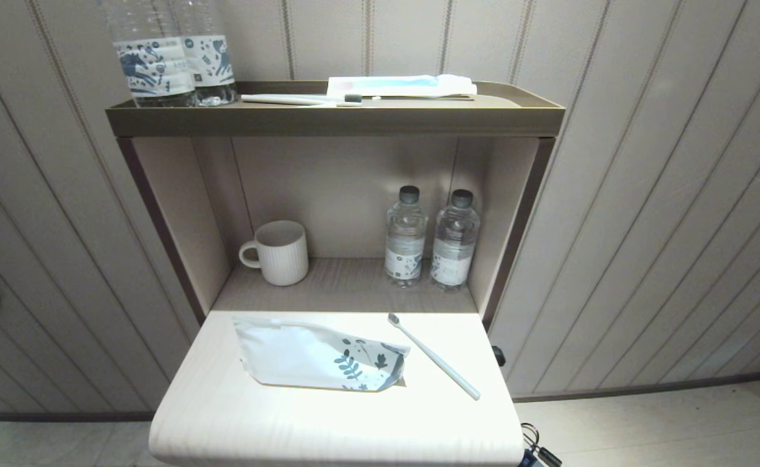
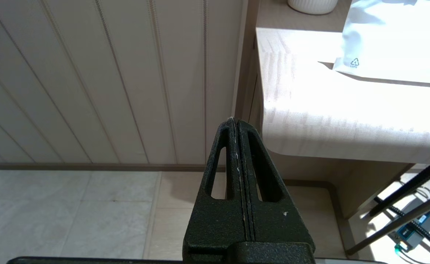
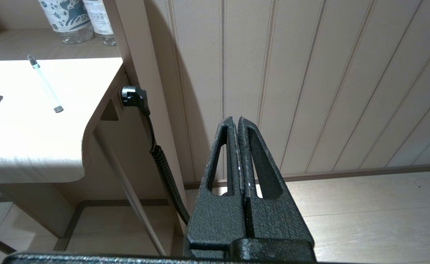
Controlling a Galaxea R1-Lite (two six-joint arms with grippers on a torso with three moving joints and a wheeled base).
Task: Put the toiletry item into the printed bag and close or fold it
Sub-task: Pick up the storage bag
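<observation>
A: The left gripper (image 2: 237,123) hung below the table's (image 1: 237,415) left corner, jaws pressed together on nothing; the right gripper (image 3: 237,121) sat the same way off the right edge, beside the wall

B: And the toothbrush?

A: The toothbrush (image 1: 433,357) lay diagonally on the table, just beside the printed bag's (image 1: 315,357) leafy end, apparently not touching it. The bag lay flat to its left

B: So no step had begun

A: It seemed so. The first move would likely call for one arm to rise, spread its jaws and pinch the slim handle, while the other lifted the pouch mouth
</observation>
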